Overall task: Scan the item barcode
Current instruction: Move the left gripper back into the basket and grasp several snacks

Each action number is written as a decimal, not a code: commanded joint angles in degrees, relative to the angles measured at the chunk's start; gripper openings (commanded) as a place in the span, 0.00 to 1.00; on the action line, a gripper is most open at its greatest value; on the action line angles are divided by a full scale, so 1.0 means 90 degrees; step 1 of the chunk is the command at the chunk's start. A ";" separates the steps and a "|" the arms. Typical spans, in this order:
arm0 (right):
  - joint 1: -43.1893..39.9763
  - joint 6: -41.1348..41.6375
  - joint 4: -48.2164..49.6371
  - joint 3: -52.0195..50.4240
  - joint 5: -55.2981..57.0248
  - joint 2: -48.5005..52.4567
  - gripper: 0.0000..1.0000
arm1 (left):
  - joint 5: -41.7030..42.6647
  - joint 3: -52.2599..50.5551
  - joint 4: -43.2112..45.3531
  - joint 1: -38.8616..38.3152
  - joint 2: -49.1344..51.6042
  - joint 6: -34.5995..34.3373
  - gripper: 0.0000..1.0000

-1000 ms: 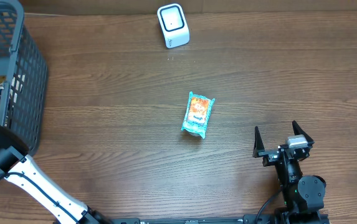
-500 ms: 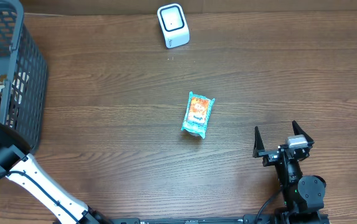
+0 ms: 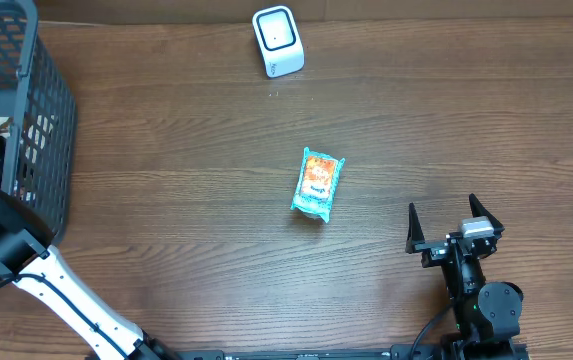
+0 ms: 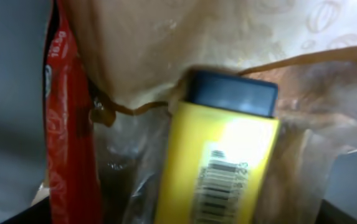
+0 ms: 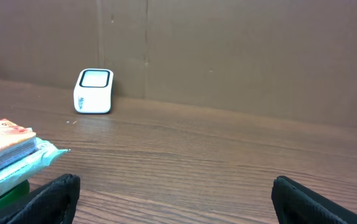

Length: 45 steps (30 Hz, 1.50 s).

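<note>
Scan: not begun. Box (image 4: 218, 162), barcode up, lies in the basket (image 3: 46, 120) far left of the scanner (image 3: 278, 40), close under the left pincer; I cannot tell its spread. Right pincer (image 3: 442, 205) wide, empty, well before scanner. Packet (image 3: 318, 185) between. Basket walls tight; desk (image 3: 166, 150) roomy.

We see a yellow pack (image 4: 218, 155) close up and blurred. It stands nearly upright with its top leaning a little to the right, and a dark blue end (image 4: 231, 93) caps it. A black barcode (image 4: 218, 186) runs down its lower face. Around and behind it lies a crinkled translucent wrapper (image 4: 159, 43) with brown print. At the left a red packet (image 4: 69, 137) with white lettering stands on edge against the wrapper. Beyond it we make out only a plain grey surface (image 4: 7, 93).
</note>
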 commanded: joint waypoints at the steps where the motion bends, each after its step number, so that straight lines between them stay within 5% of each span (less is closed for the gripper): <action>1: -0.0034 -0.0022 0.0039 -0.0068 -0.0029 -0.0058 1.00 | 0.0073 -0.0345 -0.0015 -0.0095 0.0556 0.0056 0.71; 6: -0.0034 -0.0022 0.0039 -0.0068 -0.0029 -0.0058 1.00 | 0.0075 -0.0330 -0.0022 -0.0092 0.0556 0.0124 0.39; 10: -0.0034 -0.0022 0.0039 -0.0068 -0.0029 -0.0058 1.00 | 0.0073 -0.0330 -0.0041 -0.0092 0.0556 0.0126 0.36; 14: -0.0034 -0.0022 0.0039 -0.0068 -0.0029 -0.0058 1.00 | 0.0073 -0.0318 -0.0041 -0.0092 0.0539 0.0126 0.18; 20: -0.0034 -0.0022 0.0039 -0.0068 -0.0029 -0.0058 1.00 | 0.0083 0.0104 -0.0107 -0.0092 0.0393 -0.0002 0.04; 29: -0.0034 -0.0022 0.0039 -0.0068 -0.0029 -0.0058 1.00 | 0.0121 0.1331 -0.0452 -0.0092 0.0104 -0.0607 0.04; 45: -0.0034 -0.0022 0.0039 -0.0068 -0.0032 -0.0058 1.00 | 0.0032 0.1452 -0.0170 -0.0104 -0.2033 -0.1411 0.04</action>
